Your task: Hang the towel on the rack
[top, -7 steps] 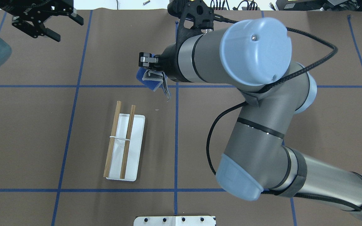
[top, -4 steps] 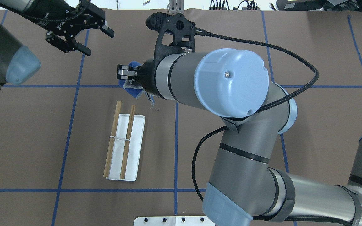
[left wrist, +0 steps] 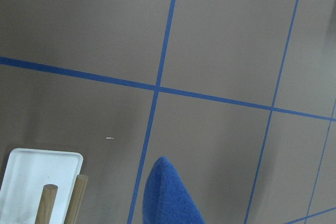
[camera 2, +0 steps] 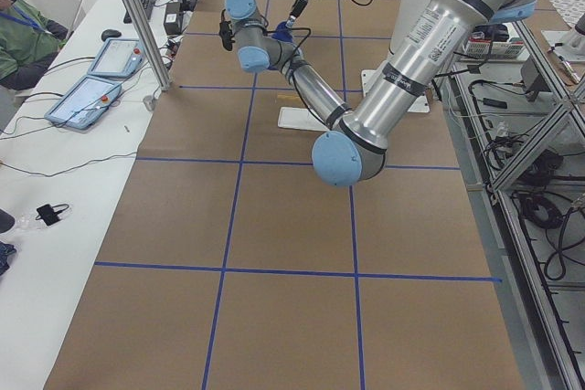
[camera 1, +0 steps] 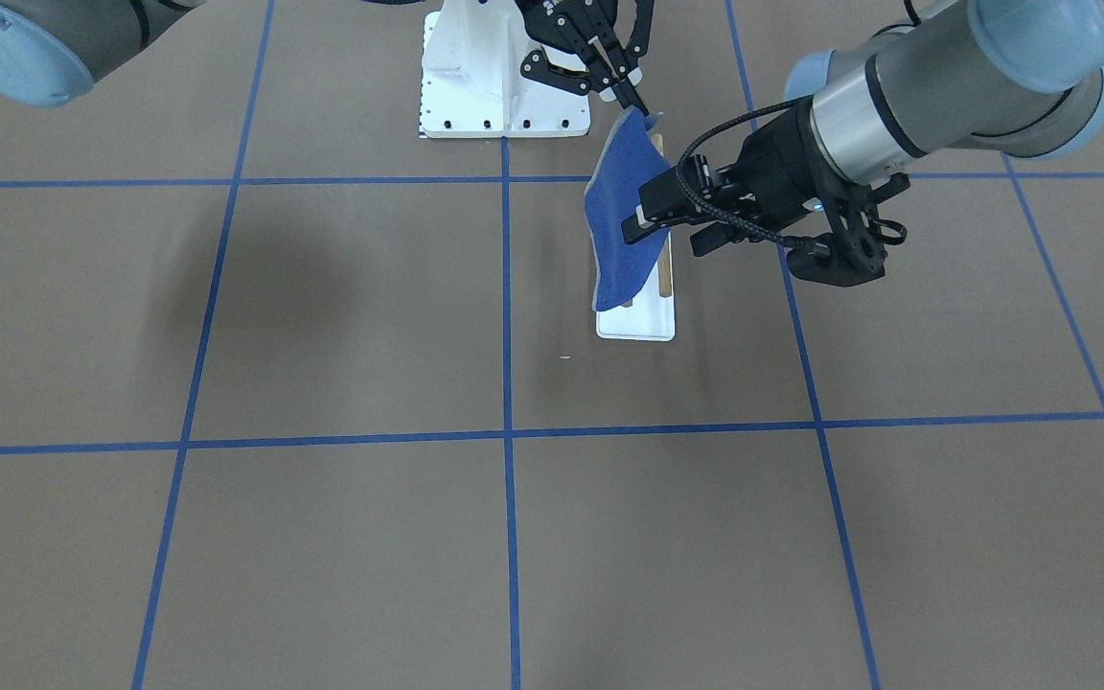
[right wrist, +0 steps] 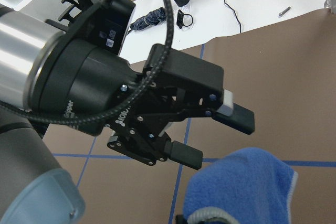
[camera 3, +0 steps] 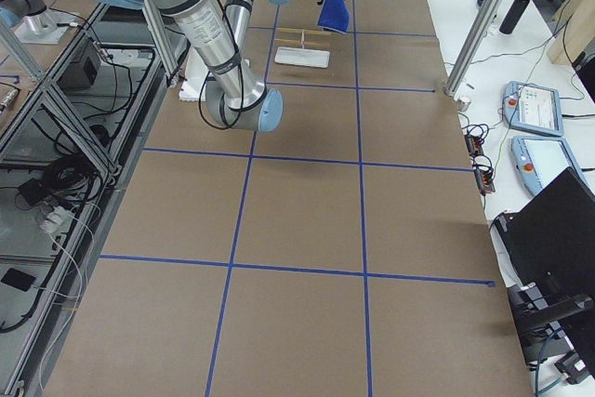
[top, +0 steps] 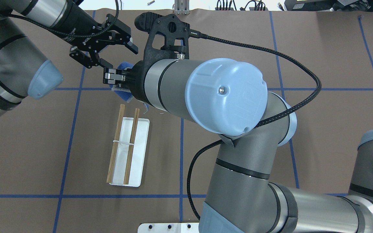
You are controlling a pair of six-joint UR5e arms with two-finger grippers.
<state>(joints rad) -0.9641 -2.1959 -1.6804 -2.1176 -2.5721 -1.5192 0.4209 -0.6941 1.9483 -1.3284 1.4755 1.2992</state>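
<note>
**Brown gridded table in a workshop bay**

A wide table covered in brown paper (camera 1: 322, 537) is ruled into squares by blue tape lines (camera 1: 506, 537). Beside the table's far edge runs a long white workbench (camera 2: 37, 253) carrying two grey-framed tablet consoles (camera 2: 84, 100). A slanted aluminium frame post (camera 2: 137, 20) rises at that edge. Even light casts soft shadows on the table.

White lettering (right wrist: 125, 118) runs along the black body of my left gripper (right wrist: 215, 140), and I can read only "ROBOT" of it. Farther back on that wrist sits a small white sticker (right wrist: 110, 36), its print too fine to read.
</note>
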